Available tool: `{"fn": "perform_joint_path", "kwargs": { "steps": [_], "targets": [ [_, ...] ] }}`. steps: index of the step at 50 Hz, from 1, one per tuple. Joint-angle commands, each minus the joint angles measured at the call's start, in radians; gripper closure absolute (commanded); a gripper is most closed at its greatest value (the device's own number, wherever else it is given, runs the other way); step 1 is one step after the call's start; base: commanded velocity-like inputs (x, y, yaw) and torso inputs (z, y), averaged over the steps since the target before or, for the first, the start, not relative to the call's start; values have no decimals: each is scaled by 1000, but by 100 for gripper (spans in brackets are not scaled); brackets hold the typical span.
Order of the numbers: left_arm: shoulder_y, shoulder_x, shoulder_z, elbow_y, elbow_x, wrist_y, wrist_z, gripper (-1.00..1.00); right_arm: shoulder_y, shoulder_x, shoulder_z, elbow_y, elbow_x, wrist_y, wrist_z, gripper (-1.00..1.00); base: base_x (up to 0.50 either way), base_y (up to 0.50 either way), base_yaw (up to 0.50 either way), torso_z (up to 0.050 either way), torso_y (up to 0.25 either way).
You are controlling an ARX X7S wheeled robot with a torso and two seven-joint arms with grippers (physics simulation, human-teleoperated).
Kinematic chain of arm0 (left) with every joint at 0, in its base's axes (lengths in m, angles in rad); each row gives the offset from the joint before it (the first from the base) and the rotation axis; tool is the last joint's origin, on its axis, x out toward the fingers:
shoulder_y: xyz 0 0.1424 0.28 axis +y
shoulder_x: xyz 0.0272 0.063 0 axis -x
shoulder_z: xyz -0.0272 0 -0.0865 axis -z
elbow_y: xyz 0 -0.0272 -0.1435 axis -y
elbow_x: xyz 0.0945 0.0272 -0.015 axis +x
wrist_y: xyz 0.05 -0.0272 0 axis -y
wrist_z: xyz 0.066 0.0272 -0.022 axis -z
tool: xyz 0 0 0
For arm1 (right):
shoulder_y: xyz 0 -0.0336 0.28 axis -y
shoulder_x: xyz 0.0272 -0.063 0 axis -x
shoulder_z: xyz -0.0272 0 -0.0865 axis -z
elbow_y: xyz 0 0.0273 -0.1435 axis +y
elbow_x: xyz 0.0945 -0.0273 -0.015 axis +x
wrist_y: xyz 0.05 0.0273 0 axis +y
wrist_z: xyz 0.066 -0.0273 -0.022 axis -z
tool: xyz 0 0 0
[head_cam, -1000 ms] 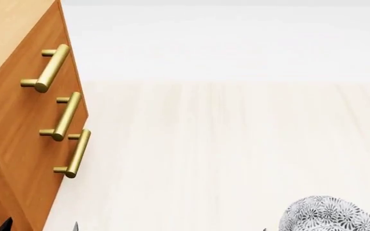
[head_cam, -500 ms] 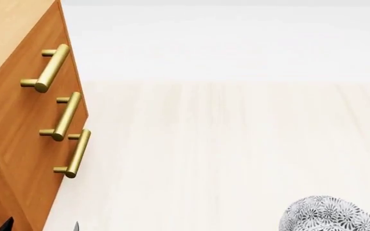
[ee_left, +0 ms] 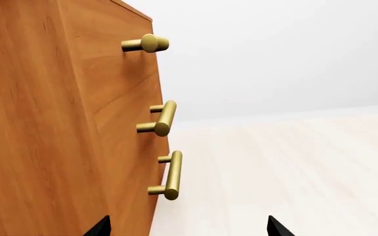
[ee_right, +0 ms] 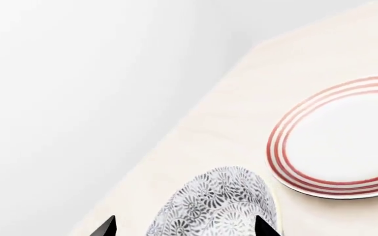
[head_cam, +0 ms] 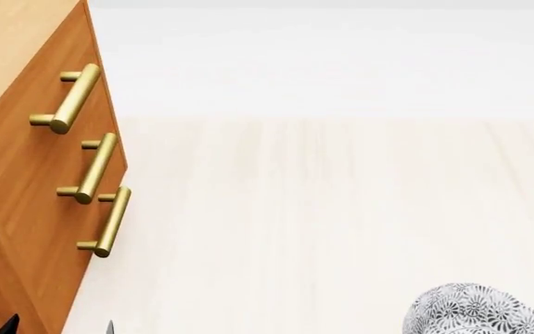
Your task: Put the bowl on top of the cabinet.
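Right wrist view: your right pincer (ee_right: 183, 227) is spread open around the bowl (ee_right: 216, 206), not lifted; cabinet (head_cam: 26, 174) top bare; left pincer (ee_left: 187, 228) open.

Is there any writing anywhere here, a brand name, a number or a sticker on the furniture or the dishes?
None: no words, numbers, labels or signs show in any view.
The cabinet has plain wood fronts and unmarked brass handles.
The bowl bears only a grey floral pattern.
The plate bears only red rings.
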Motion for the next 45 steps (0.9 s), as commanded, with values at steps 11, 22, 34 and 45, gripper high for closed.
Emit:
{"fn": "perform_joint_path", "kwargs": {
  "steps": [11,22,34,45],
  "targets": [
    [1,12,-14,1,11,6,12,-100,-29,-37,64,5,119,-54,-57,-100,0,0,0,0,0],
    [0,8,-11,-1,8,9,9,-100,-24,-48,84,28,174,-66,-37,-100,0,0,0,0,0],
    [-6,7,-6,-7,3,7,8,-100,10,-18,76,68,252,-5,3,-100,0,0,0,0,0],
    [-3,2,-5,1,2,8,1,-100,40,20,52,96,311,56,-1,-100,0,0,0,0,0]
  ]
}}
